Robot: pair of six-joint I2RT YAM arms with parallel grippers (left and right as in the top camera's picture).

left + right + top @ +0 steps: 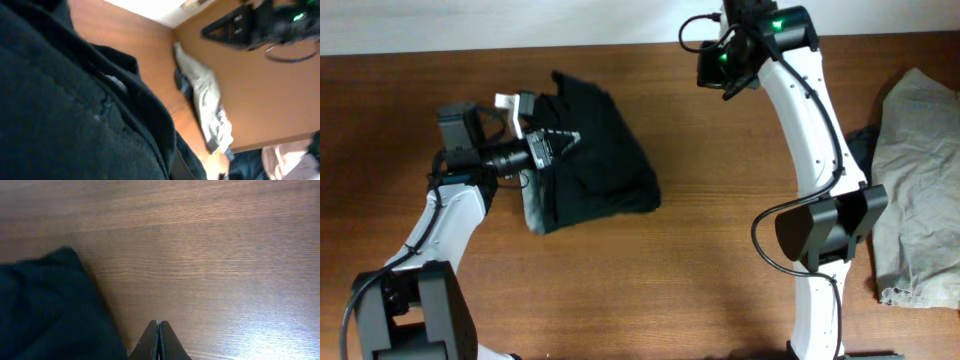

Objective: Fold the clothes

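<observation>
Black shorts (595, 160) hang bunched from the left gripper over the wooden table (700, 260), left of centre, with a light grey strip of lining showing at the lower left edge. Left arm (450, 215) rises from the near-left corner, wrist turned level and pointing right. Left gripper (560, 140) holds up the upper left part of the shorts, fingers drawn nearly together. The left wrist view is half filled with black fabric, tips hidden, with a fold pinched between them. Right arm (810, 130) stretches from the near-right base up to the far edge, wrist bent back toward the left. Right gripper (159, 330) hangs over bare wood, fingers pressed flat together, holding nothing and not touching the shorts, one corner of which shows to its left in the right wrist view. Grey cloth (920, 180) is heaped at the right edge, with a dark garment (860, 145) tucked just beside it, both well apart from the shorts.
</observation>
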